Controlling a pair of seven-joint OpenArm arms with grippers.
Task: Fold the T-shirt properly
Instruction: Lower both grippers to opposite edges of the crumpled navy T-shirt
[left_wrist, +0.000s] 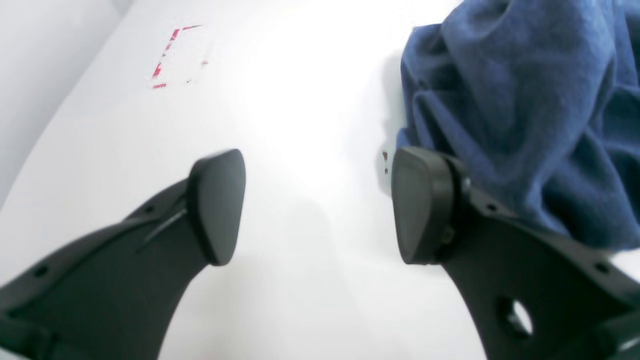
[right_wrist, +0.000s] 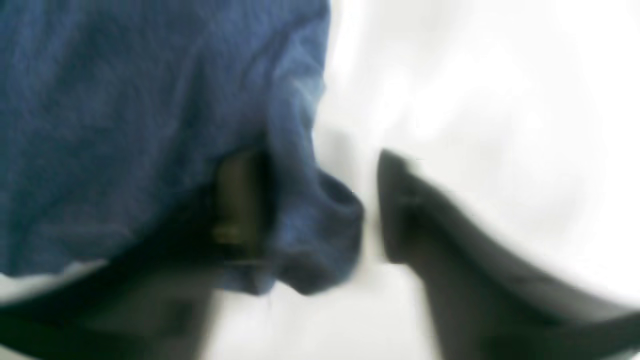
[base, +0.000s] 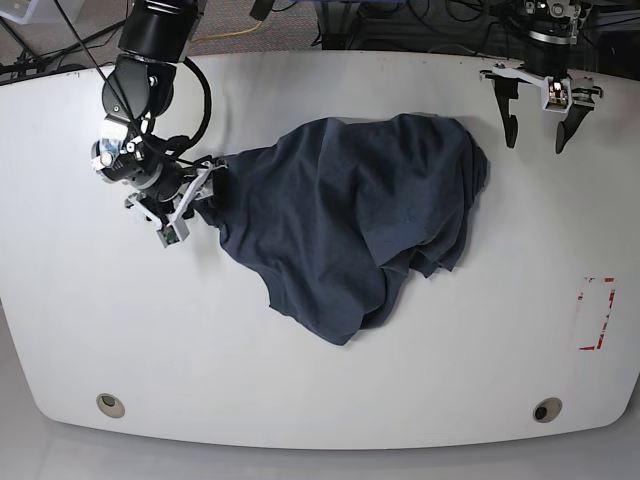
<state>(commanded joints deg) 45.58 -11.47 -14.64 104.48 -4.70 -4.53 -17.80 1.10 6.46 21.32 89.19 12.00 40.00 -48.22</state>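
The dark blue T-shirt lies crumpled in a heap on the middle of the white table; no lettering shows. My right gripper is at the shirt's left edge. In the blurred right wrist view its jaws stand apart, with a fold of the T-shirt draped over one finger and hanging between them, a small gap to the other finger. My left gripper is open and empty beyond the shirt's far right corner; in its wrist view the T-shirt lies beside one finger.
A red tape outline marks the table near its right edge, also in the left wrist view. Two round holes sit near the front edge. Cables and floor lie behind the table.
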